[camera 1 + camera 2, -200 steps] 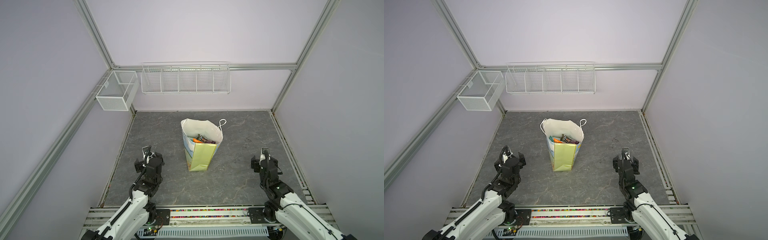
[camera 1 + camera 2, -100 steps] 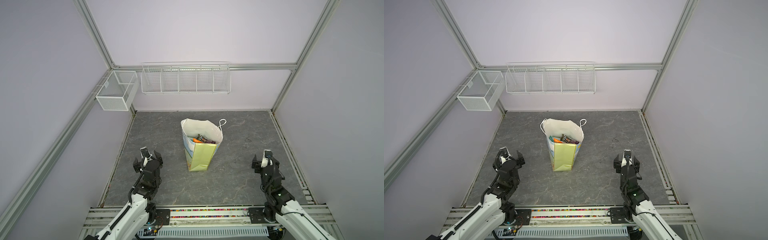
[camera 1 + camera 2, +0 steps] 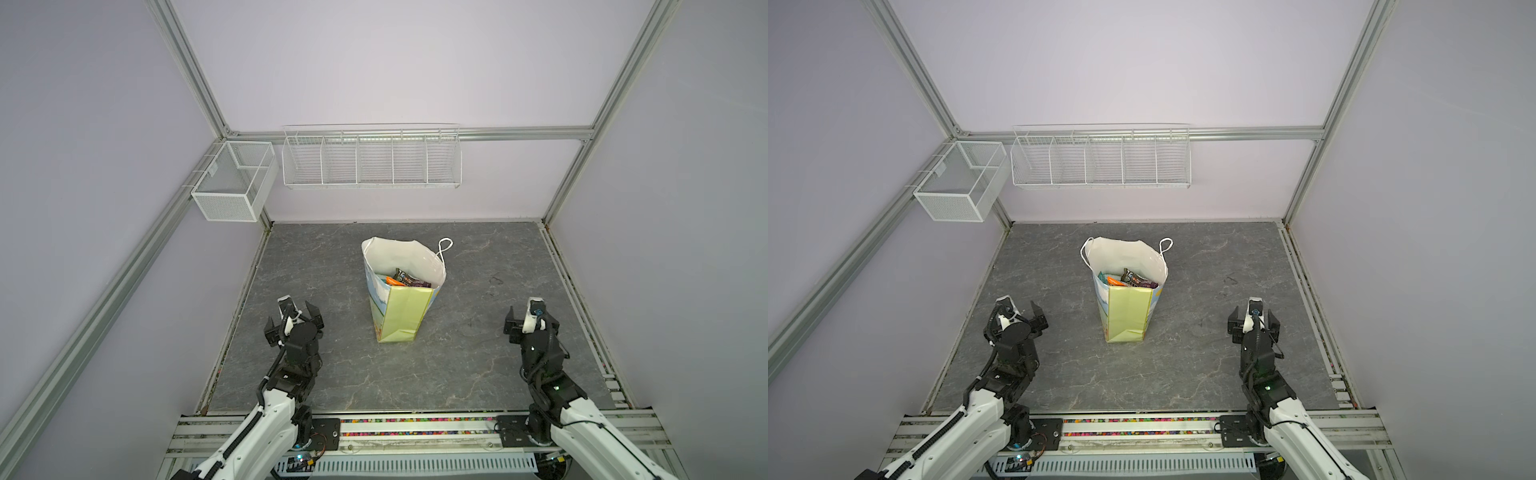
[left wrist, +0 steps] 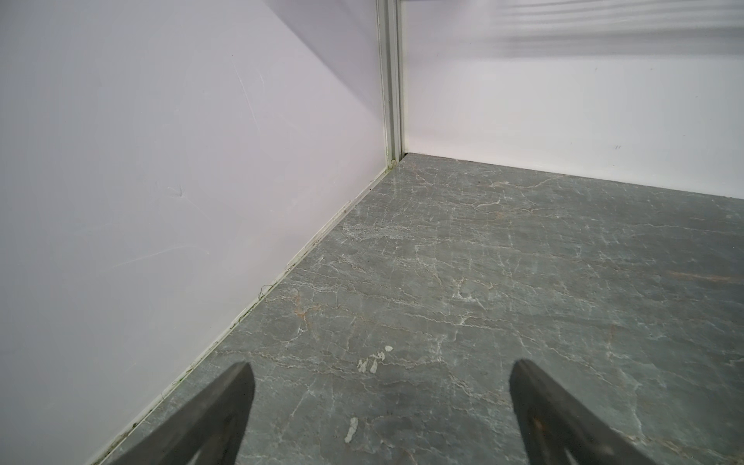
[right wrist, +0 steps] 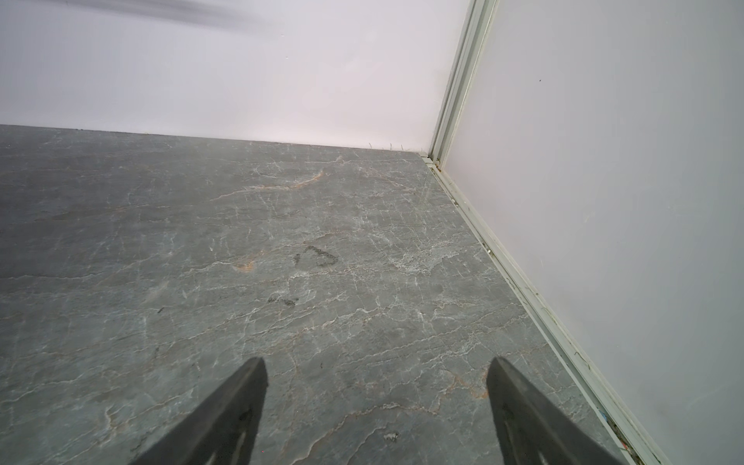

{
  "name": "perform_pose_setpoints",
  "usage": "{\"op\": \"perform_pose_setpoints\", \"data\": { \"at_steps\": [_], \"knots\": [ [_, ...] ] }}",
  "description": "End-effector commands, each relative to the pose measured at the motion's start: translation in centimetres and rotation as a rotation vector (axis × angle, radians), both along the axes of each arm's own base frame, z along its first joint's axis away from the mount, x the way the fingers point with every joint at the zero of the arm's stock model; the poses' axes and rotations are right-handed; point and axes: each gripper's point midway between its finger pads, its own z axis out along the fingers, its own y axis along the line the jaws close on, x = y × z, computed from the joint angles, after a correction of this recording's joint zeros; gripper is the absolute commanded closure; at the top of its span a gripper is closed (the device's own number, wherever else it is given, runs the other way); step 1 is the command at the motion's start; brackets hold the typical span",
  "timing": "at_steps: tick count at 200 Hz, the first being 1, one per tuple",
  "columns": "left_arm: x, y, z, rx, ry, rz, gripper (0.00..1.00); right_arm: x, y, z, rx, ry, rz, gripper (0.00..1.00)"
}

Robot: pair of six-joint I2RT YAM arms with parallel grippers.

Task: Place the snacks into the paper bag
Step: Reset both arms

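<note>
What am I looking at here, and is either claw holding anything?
Two robot arms are mounted at the near edge of a grey table. Both top views look down from overhead. The other two pictures come from cameras on the arms' wrists and show only bare table and walls. The left gripper and right gripper are open and hold nothing. A paper bag stands upright mid-table with snacks inside. No snacks show loose on the table. Two wire baskets hang on the walls.
</note>
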Motion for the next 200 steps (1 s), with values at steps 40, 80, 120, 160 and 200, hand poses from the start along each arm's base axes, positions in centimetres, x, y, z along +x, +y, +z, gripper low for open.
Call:
{"op": "perform_pose_setpoints", "data": {
  "at_steps": [40,80,120,160,200],
  "knots": [
    [-0.4,0.8,0.3,-0.021,-0.059,0.038,0.0,0.3,-0.4,0.5,-0.003,-0.069,-0.001,0.12],
    [-0.3,1.1,0.5,-0.032,-0.073,0.055,0.0,0.8,-0.4,0.5,0.006,-0.074,0.0,0.12],
    [-0.3,1.6,0.5,-0.053,-0.092,0.074,0.0,1.4,-0.6,0.4,0.008,-0.08,-0.01,0.12],
    [-0.3,2.0,0.4,-0.077,-0.107,0.088,0.0,1.6,-0.7,0.5,0.011,-0.097,-0.014,0.12],
    [-0.1,2.1,0.7,-0.078,-0.125,0.094,0.0,1.6,-0.7,0.4,0.021,-0.106,-0.003,0.12]
  ]
}}
